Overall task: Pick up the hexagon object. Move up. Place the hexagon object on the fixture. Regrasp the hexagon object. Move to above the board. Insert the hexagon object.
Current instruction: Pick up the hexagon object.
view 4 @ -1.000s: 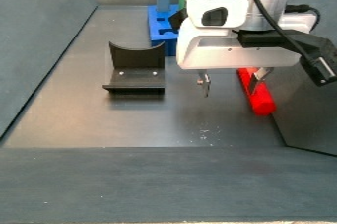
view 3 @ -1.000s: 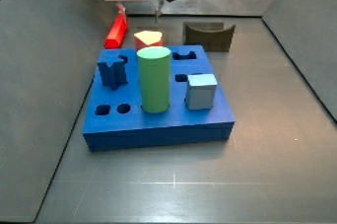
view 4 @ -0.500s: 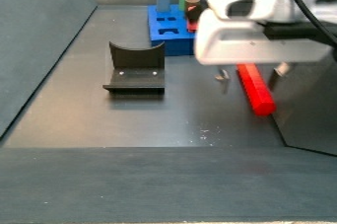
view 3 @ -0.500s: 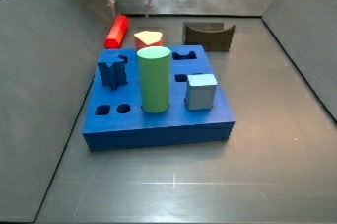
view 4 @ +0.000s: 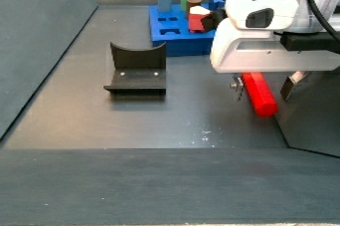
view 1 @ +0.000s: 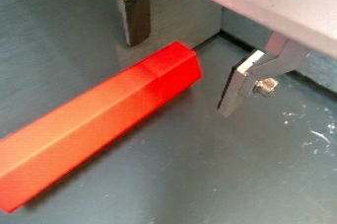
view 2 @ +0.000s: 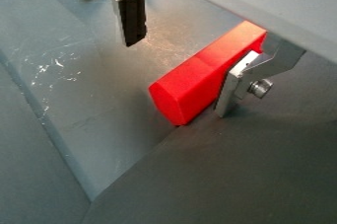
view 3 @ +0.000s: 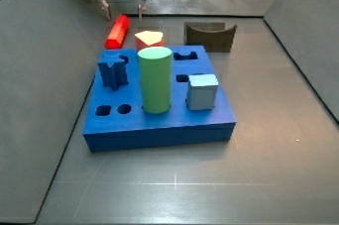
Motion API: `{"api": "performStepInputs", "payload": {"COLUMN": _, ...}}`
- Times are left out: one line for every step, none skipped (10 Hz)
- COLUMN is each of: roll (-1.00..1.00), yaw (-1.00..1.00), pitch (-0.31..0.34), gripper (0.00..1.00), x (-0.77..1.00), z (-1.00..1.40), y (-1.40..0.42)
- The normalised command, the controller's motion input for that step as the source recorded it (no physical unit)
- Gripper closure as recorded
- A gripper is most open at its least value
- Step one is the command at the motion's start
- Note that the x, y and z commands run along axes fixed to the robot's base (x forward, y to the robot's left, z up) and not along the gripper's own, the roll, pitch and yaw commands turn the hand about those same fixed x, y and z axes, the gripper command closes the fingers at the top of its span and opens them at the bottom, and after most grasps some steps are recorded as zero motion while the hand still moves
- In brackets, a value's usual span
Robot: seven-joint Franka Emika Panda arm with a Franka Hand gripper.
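Observation:
The hexagon object (view 3: 119,31), a long red bar, lies flat on the floor beside the side wall, behind the board (view 3: 166,120). My gripper (view 3: 121,9) is open just above it. In both wrist views the bar's end (view 1: 168,70) (view 2: 198,78) sits between the two fingers (view 1: 136,16) (view 2: 237,85), closer to one of them, with a clear gap to the other. In a side view the gripper (view 4: 261,86) straddles the bar (view 4: 263,96). The fixture (view 3: 208,36) (view 4: 135,68) stands apart with nothing in its notch.
A green cylinder (view 3: 157,80) and a grey-blue cube (view 3: 201,91) stand in the blue board. A yellow-topped piece (view 3: 149,39) sits on the blue board, away from the red bar. The side wall (view 4: 312,111) runs close along the bar.
The gripper has moved sideways toward the wall. It now sits over the red bar's end. The bar has not moved.

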Motion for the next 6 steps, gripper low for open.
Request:
{"api": "performStepInputs", "payload": {"roll": -0.05, "yaw": 0.0, "pitch": -0.02, "gripper": 0.0, "x": 0.29, "z": -1.0, "y": 0.2}}
{"api": "performStepInputs", "payload": {"roll": -0.05, "yaw": -0.01, "pitch": -0.023, "gripper": 0.0, "x": 0.23, "z": -1.0, "y": 0.15}}
{"api": "performStepInputs", "payload": {"roll": -0.06, "yaw": -0.03, "pitch": -0.039, "gripper": 0.0, "x": 0.2, "z": -1.0, "y": 0.07}}
{"api": "performStepInputs", "payload": {"roll": -0.04, "yaw": -0.03, "pitch": -0.046, "gripper": 0.0, "x": 0.03, "z": -1.0, "y": 0.0}}
{"api": "performStepInputs", "payload": {"roll": -0.09, "yaw": 0.0, "pitch": 0.0, "gripper": 0.0, "x": -0.07, "z": -0.93, "y": -0.12}}
{"api": "performStepInputs", "payload": {"roll": -0.18, "yaw": -0.02, "pitch": 0.0, "gripper": 0.0, "x": -0.24, "z": -0.5, "y": -0.09}}
